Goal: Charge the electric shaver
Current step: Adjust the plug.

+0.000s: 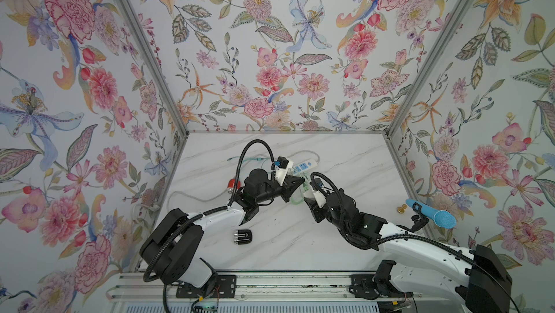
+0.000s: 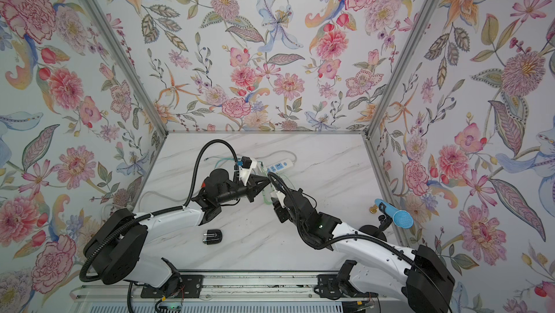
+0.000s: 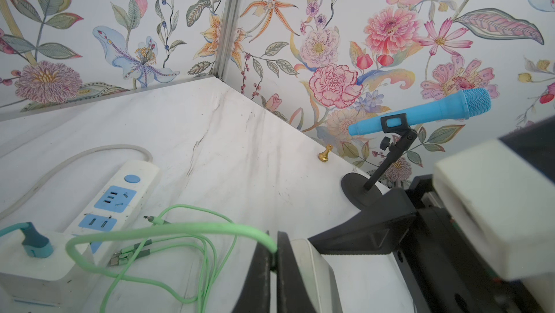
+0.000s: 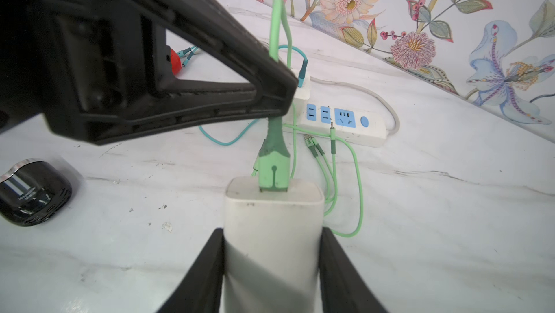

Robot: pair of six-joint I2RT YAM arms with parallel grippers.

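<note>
The electric shaver (image 1: 242, 237), a small black body with a chrome band, lies alone on the marble table near the front, also in the right wrist view (image 4: 30, 192). My right gripper (image 4: 271, 233) is shut on a white charger adapter (image 4: 271, 212) held above the table. A green USB plug (image 4: 273, 170) sits in the adapter's end. My left gripper (image 3: 274, 236) is shut on the green cable (image 3: 180, 228) just above that plug. Both grippers meet mid-table (image 1: 301, 180), in front of the white power strip (image 1: 304, 165). The cable's loose connector ends (image 4: 312, 146) lie on the table by the strip.
A second white adapter (image 3: 30, 266) with a teal cable (image 3: 33, 239) is plugged into the strip. A red object (image 1: 231, 183) lies left of the left gripper. A blue microphone on a stand (image 1: 432, 213) and a gold knob (image 1: 400, 208) stand at the right wall.
</note>
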